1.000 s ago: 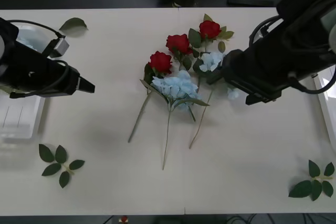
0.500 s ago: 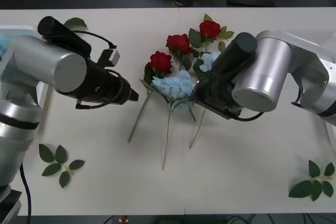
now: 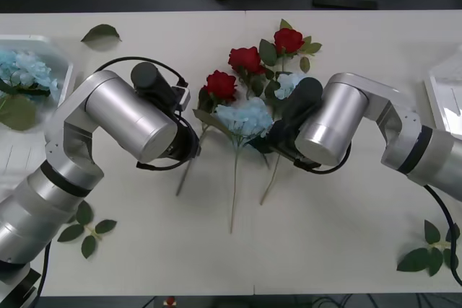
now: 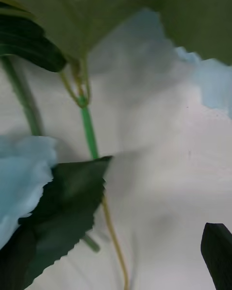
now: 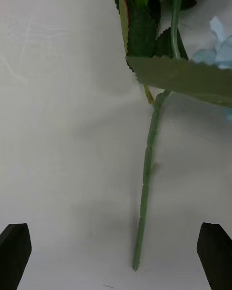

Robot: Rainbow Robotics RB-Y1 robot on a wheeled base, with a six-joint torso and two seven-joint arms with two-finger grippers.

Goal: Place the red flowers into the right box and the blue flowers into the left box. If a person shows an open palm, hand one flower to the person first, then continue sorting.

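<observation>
Three red flowers (image 3: 220, 84) (image 3: 245, 58) (image 3: 289, 39) lie in a pile at mid-table with two blue flowers (image 3: 245, 115) (image 3: 289, 83). Another blue flower (image 3: 25, 70) lies in the left box (image 3: 61, 52). The right box (image 3: 442, 99) shows by its edge at the far right. My left gripper (image 5: 115, 253) is open low over the table, with a rose stem (image 5: 147, 174) lying between its black fingertips (image 5: 215, 251). My right gripper (image 4: 116, 270) is open close over a thin stem (image 4: 89, 130) and hydrangea leaves (image 4: 67, 198); one finger (image 4: 217, 251) shows, the other is hidden by a leaf.
Loose leaf sprigs lie at the front left (image 3: 85, 225), front right (image 3: 433, 247) and back left (image 3: 101, 32). Both silver forearms (image 3: 133, 117) (image 3: 328, 124) flank the pile. Bare table (image 3: 325, 250) spreads in front of the stems.
Both arms have swung inward and down to the flower pile, the left from over the left box. The front blue flower has shifted slightly.
</observation>
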